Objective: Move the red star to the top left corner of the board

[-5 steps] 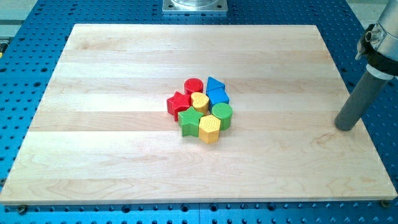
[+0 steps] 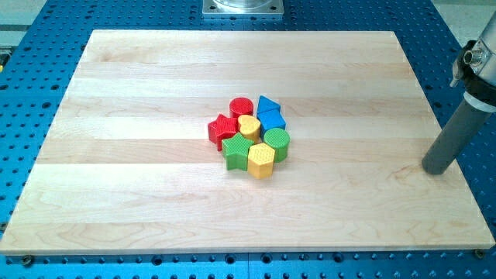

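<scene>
No pincer is fitted, just a rod. My tip (image 2: 436, 168) is parked far right of the cluster, so nothing's been pushed yet. The red star (image 2: 222, 129) needs approaching from its near-right side first.

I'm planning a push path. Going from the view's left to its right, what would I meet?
Red star → yellow heart → green cylinder → my tip, far off at the board's right edge.
</scene>
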You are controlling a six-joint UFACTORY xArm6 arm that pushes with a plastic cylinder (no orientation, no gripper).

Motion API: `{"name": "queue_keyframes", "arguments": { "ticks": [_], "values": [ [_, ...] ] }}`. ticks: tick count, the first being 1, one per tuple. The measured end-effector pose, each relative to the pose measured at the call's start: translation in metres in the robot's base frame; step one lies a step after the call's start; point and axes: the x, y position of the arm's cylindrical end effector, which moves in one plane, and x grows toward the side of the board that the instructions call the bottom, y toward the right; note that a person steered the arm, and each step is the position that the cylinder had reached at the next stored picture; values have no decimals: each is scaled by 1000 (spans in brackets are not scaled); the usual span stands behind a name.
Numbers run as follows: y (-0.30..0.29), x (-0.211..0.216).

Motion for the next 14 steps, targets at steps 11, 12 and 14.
{"name": "queue_keyframes", "arguments": {
  "ticks": [11,12,14],
  "values": [
    [-333,-100],
    [-334,-144],
    [-433,-209]
  ]
}}
